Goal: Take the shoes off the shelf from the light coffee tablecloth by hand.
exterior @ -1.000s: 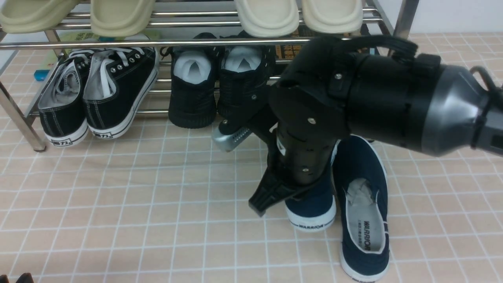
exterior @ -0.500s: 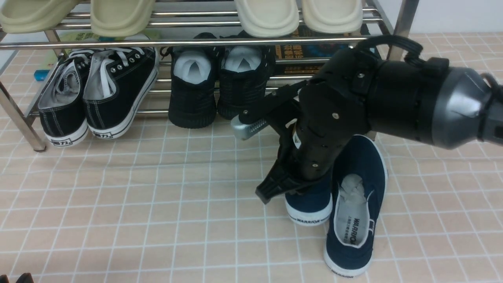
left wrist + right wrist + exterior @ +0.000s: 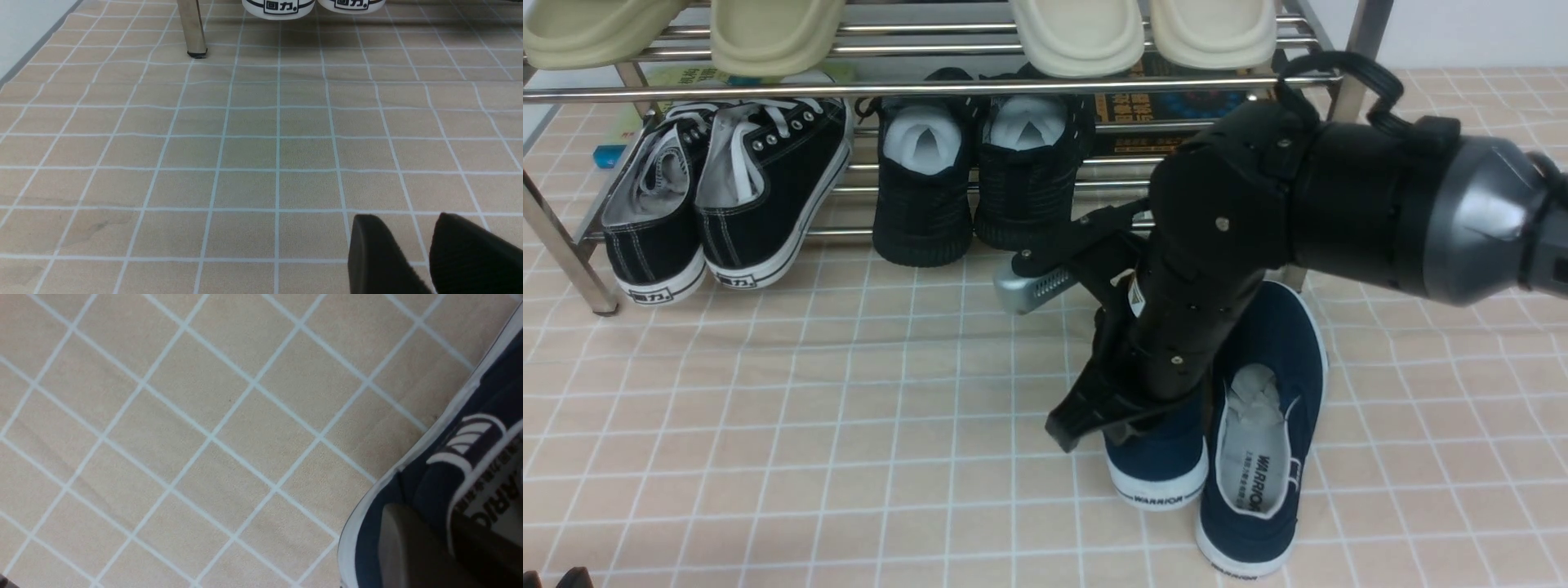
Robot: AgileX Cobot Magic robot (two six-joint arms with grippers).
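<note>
Shoes [image 3: 1258, 490], navy pair, on light coffee tablecloth [image 3: 849, 408] before shelf [image 3: 849, 88]; right gripper [image 3: 1131, 412] clamped on one heel collar; left gripper [image 3: 416, 245] empty, opening unclear.

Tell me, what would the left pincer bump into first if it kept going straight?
Likely the heels of the sneakers on the shelf; before them only bare tablecloth lies ahead of the left pincer. Depth is hard to judge.

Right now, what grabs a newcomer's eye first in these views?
The bulky black right arm fills the front view's right side, its right gripper clamped on one of the navy shoes lying on the checked tablecloth. Behind, the chrome shelf holds black sneakers below and cream slippers above.
</note>
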